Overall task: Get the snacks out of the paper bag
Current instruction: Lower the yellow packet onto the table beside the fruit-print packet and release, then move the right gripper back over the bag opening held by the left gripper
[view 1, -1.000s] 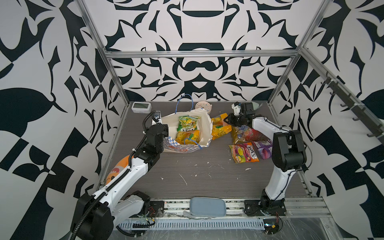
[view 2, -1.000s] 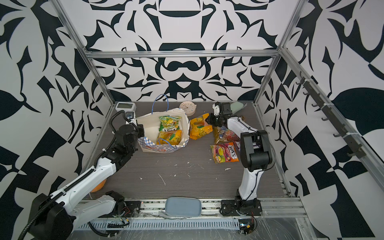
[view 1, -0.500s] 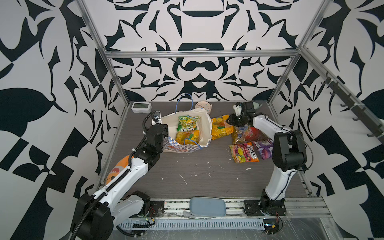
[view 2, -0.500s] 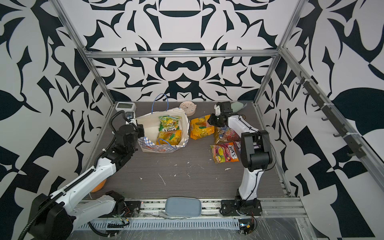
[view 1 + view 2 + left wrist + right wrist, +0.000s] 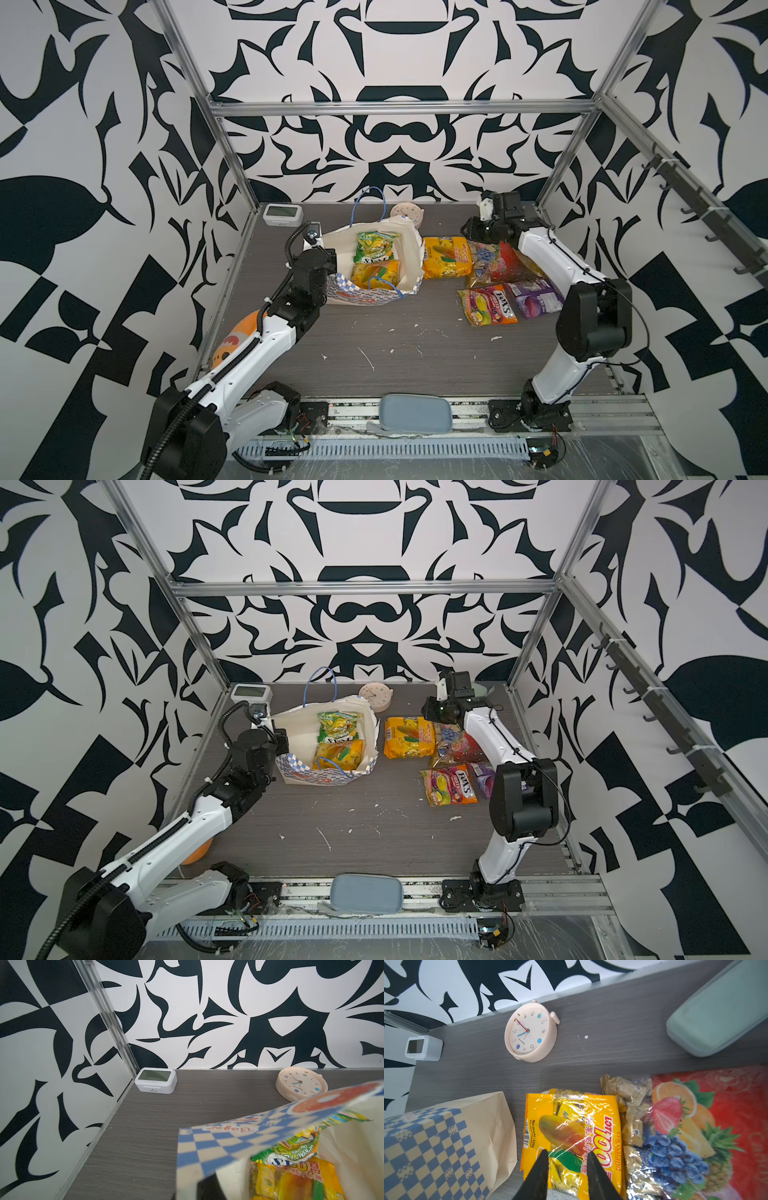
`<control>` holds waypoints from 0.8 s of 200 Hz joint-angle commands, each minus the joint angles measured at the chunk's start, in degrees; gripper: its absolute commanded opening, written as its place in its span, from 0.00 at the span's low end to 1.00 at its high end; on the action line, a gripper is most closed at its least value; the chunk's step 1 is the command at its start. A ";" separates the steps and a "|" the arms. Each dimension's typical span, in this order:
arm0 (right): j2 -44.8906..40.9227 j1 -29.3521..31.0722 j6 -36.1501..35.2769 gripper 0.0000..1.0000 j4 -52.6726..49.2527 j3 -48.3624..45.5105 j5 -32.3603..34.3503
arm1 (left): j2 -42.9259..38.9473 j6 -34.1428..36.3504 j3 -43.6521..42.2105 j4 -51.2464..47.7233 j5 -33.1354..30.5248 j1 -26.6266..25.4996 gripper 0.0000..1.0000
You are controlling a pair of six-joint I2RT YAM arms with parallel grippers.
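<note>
Right gripper (image 5: 566, 1172), narrowly parted and empty, above a yellow packet (image 5: 571, 1136); paper bag (image 5: 409, 257) with two snacks (image 5: 376, 253) just beside, toward the left gripper (image 5: 326, 251) clamping its rim.

Open tabletop (image 5: 395, 345) before paper bag (image 5: 361, 296)

Orange plush (image 5: 230, 338), perhaps fish, mostly behind left arm (image 5: 266, 347); purple packet (image 5: 482, 779) half-hidden.
</note>
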 commanded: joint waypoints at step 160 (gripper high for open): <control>10.51 2.13 -1.28 0.33 1.43 1.09 2.28 | 1.57 -0.03 2.03 0.91 1.16 0.44 0.00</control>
